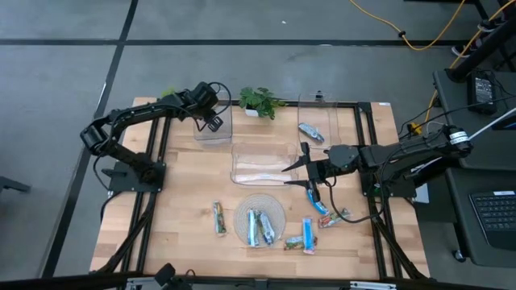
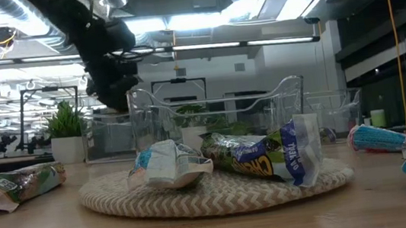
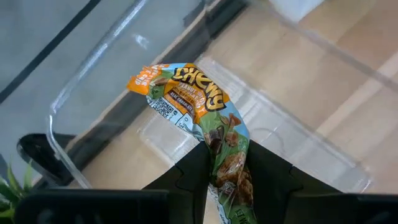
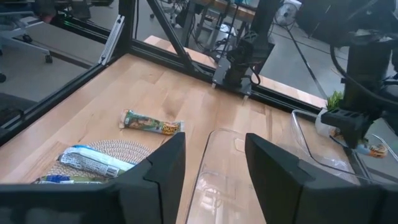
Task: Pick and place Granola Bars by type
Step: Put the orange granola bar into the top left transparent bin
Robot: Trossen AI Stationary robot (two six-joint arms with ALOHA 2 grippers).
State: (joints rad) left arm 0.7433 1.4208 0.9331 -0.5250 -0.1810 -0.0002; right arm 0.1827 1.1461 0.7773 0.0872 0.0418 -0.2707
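Observation:
My left gripper (image 1: 211,122) hangs over the far-left clear bin (image 1: 214,133), shut on a green-and-orange granola bar (image 3: 186,99). My right gripper (image 1: 290,175) is open and empty, hovering at the right end of the long middle bin (image 1: 260,163); its fingers (image 4: 155,168) point toward the table's left. A blue bar (image 1: 312,133) lies in the far-right bin (image 1: 320,113). Two bars (image 1: 260,227) rest on the round woven mat (image 1: 260,211). A green bar (image 1: 218,217) lies to the mat's left, and several blue and red ones (image 1: 318,216) to its right. My left gripper pinches the green-and-orange bar between its two fingers (image 3: 194,168) at the wrapper's lower portion (image 3: 227,146). The fingers come from above, lying along the bar. The bar is lifted clear above the bin's floor, and its free orange end (image 3: 146,81) sticks out past the fingertips.
A small potted plant (image 1: 260,101) stands at the table's far edge between the bins. Black frame rails (image 1: 157,161) run along both sides of the wooden table (image 1: 185,185). Bare wood lies between the bins and the mat.

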